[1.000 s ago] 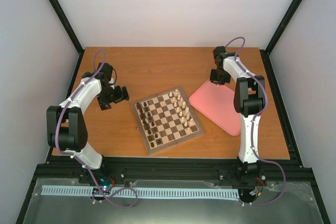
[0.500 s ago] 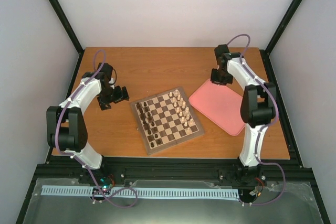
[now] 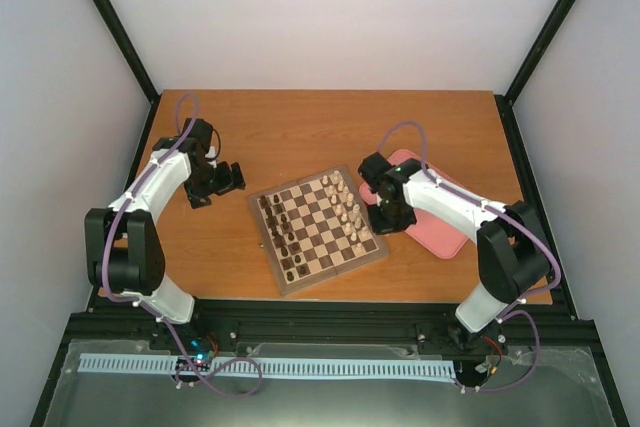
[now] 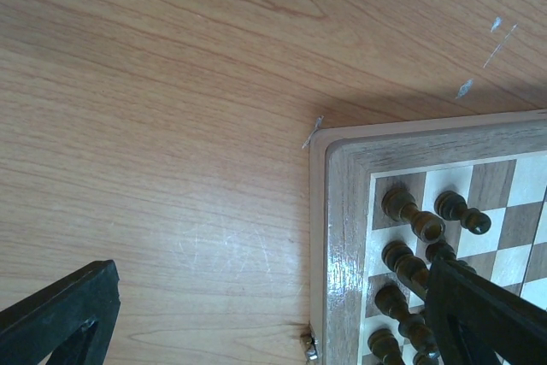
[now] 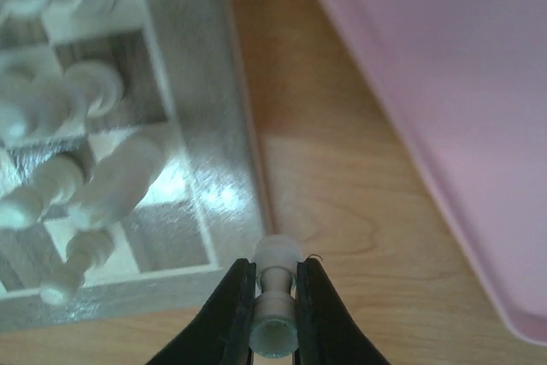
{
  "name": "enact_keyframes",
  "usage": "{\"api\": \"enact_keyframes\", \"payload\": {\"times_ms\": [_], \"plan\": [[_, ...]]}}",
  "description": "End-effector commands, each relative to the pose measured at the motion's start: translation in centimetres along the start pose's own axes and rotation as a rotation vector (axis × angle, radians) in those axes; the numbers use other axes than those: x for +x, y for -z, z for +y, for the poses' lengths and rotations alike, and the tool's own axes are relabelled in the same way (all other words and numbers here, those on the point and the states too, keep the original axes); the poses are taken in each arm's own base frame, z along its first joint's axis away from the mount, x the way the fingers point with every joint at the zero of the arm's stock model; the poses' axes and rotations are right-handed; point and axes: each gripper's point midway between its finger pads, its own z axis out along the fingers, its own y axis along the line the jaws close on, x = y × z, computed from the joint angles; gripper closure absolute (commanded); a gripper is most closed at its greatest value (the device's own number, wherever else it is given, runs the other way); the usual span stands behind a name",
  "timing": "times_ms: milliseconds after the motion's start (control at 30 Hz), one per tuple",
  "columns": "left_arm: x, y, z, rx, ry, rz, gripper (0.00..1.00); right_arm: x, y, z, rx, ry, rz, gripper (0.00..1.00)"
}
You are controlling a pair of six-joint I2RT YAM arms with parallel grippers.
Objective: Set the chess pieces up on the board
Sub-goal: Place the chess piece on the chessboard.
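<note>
Holding: the right gripper (image 5: 275, 297) is clamped on one pale piece (image 5: 275, 254), pinched at its narrow waist.
Held piece location: over the bare table (image 3: 300, 127), just beside the border of the board (image 5: 201, 108), between it and the pink tray (image 5: 444, 83).
Pale pieces (image 3: 346, 209): lined up along the board's side nearest the tray.
Dark pieces (image 4: 414, 220): lined up along the opposite side.
Left gripper (image 4: 273, 322): jaws wide apart with nothing between them, hanging over the table off the board's corner by the dark pieces.
</note>
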Motion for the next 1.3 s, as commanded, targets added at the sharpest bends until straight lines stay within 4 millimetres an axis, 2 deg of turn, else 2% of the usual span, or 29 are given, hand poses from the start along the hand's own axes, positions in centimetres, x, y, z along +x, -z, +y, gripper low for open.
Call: {"api": "enact_keyframes", "payload": {"times_ms": [0,133,267,567,767,1267], "plan": [[-0.7,1.5,-1.0,0.036,-0.025,-0.049,0.0,1.2,0.4,2.4,-0.037,0.02,-0.034,0.97],[-0.7,1.9,-1.1,0.039,-0.028,-0.057,0.0,1.6,0.1,4.2,-0.059,0.038,-0.036,0.97],[-0.7,2.0,-1.0,0.037,-0.028,-0.061,0.0,2.2,-0.4,4.8,-0.045,0.073,-0.029,0.97],[-0.5,2.3,-0.6,0.022,-0.025,-0.07,0.0,3.0,-2.3,4.9,-0.03,0.094,0.003,0.97],[-0.4,2.2,-0.6,0.02,-0.022,-0.067,0.0,2.6,-2.7,5.0,-0.021,0.093,-0.003,0.97],[-0.1,2.0,-0.3,0.017,-0.025,-0.061,0.0,3.3,-3.8,4.5,0.014,0.091,0.04,0.97]]}}
